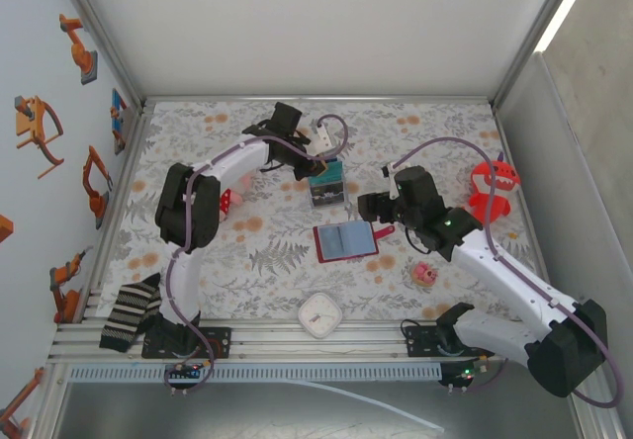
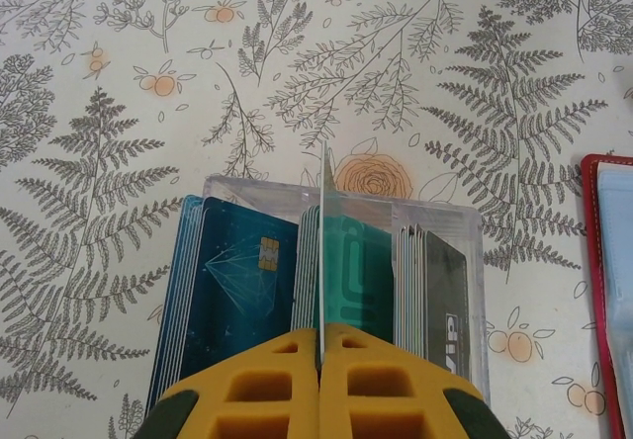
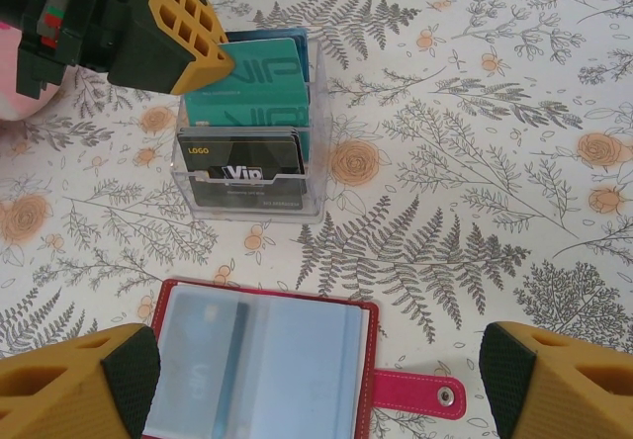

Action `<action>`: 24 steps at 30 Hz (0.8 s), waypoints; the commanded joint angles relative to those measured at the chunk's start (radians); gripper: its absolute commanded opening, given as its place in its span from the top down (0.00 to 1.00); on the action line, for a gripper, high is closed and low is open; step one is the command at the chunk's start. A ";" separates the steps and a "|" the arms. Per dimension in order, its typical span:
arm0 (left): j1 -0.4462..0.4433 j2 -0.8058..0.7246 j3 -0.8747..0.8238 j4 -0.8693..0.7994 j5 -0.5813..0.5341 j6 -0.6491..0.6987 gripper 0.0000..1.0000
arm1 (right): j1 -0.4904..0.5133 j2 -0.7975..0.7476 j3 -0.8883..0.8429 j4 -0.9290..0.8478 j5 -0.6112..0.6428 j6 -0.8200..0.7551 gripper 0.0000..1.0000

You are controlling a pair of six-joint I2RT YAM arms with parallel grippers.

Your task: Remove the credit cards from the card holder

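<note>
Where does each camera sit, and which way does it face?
Top external: high behind the robot, looking down on the table; left arm, right arm show.
Left wrist: over the clear box, looking down; left gripper shut on a teal card.
Right wrist: above the open card holder, facing the box; right gripper open, flanking it.
Shared: wrist views both catch box, card holder.

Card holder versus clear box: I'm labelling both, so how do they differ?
The card holder lies open flat; the clear box stands upright. The card holder is red with blue-grey pockets and a snap tab; the clear box is see-through plastic. The card holder's cards lie flat in sleeves; the clear box's stand on edge. Both hold cards.
</note>
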 commanded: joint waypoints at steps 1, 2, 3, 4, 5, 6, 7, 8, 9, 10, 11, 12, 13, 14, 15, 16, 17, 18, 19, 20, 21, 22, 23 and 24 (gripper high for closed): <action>0.007 0.026 0.028 -0.031 0.000 0.027 0.91 | 0.003 0.000 0.021 0.000 0.008 0.023 0.16; 0.007 0.025 0.030 -0.033 -0.003 0.026 0.86 | 0.002 0.002 0.021 0.000 0.006 0.022 0.16; 0.007 0.022 0.028 -0.033 -0.007 0.027 0.81 | 0.003 0.006 0.022 0.001 0.005 0.021 0.16; 0.008 0.019 0.028 -0.034 -0.009 0.027 0.80 | 0.002 0.008 0.022 0.003 0.005 0.024 0.16; 0.007 0.015 0.026 -0.036 -0.015 0.029 0.74 | 0.003 0.014 0.022 0.003 0.003 0.023 0.16; 0.008 0.010 0.025 -0.035 -0.020 0.029 0.73 | 0.003 0.020 0.022 0.003 0.002 0.024 0.16; 0.008 0.004 0.025 -0.036 -0.025 0.029 0.73 | 0.004 0.025 0.023 0.005 -0.001 0.024 0.16; 0.008 -0.004 0.021 -0.038 -0.027 0.029 0.72 | 0.003 0.036 0.023 0.005 -0.003 0.026 0.17; 0.008 -0.014 0.018 -0.039 -0.029 0.028 0.72 | 0.003 0.042 0.025 0.005 -0.006 0.028 0.17; 0.008 -0.025 0.011 -0.042 -0.029 0.025 0.72 | 0.004 0.049 0.025 0.003 -0.007 0.032 0.18; 0.008 -0.041 0.003 -0.042 -0.029 0.023 0.72 | 0.004 0.058 0.028 0.002 -0.011 0.037 0.19; 0.007 -0.060 -0.007 -0.042 -0.028 0.020 0.72 | 0.003 0.065 0.030 -0.001 -0.011 0.043 0.20; 0.007 -0.078 -0.019 -0.039 -0.028 0.015 0.67 | 0.004 0.072 0.031 -0.005 -0.011 0.047 0.21; 0.007 -0.105 -0.037 -0.032 -0.029 0.004 0.64 | 0.005 0.080 0.032 -0.011 -0.012 0.054 0.22; 0.008 -0.137 -0.063 -0.018 -0.033 -0.009 0.63 | 0.006 0.090 0.033 -0.016 -0.015 0.061 0.24; 0.007 -0.161 -0.091 0.001 -0.037 -0.024 0.59 | 0.009 0.096 0.033 -0.020 -0.021 0.066 0.26; 0.007 -0.203 -0.133 0.035 -0.046 -0.046 0.55 | 0.014 0.106 0.034 -0.029 -0.020 0.077 0.29; 0.007 -0.246 -0.182 0.077 -0.058 -0.075 0.53 | 0.022 0.117 0.033 -0.035 -0.019 0.085 0.32; 0.007 -0.286 -0.231 0.126 -0.072 -0.105 0.51 | 0.031 0.126 0.032 -0.038 -0.017 0.093 0.34; 0.008 -0.338 -0.289 0.174 -0.093 -0.141 0.44 | 0.045 0.137 0.028 -0.041 -0.016 0.106 0.37; 0.008 -0.391 -0.347 0.225 -0.118 -0.184 0.37 | 0.062 0.148 0.027 -0.041 -0.014 0.117 0.40; 0.008 -0.432 -0.402 0.268 -0.145 -0.223 0.33 | 0.079 0.160 0.025 -0.042 -0.012 0.125 0.43; 0.007 -0.485 -0.460 0.315 -0.178 -0.268 0.31 | 0.099 0.175 0.028 -0.047 -0.006 0.136 0.47; 0.007 -0.535 -0.515 0.353 -0.212 -0.311 0.29 | 0.124 0.191 0.032 -0.052 0.003 0.143 0.50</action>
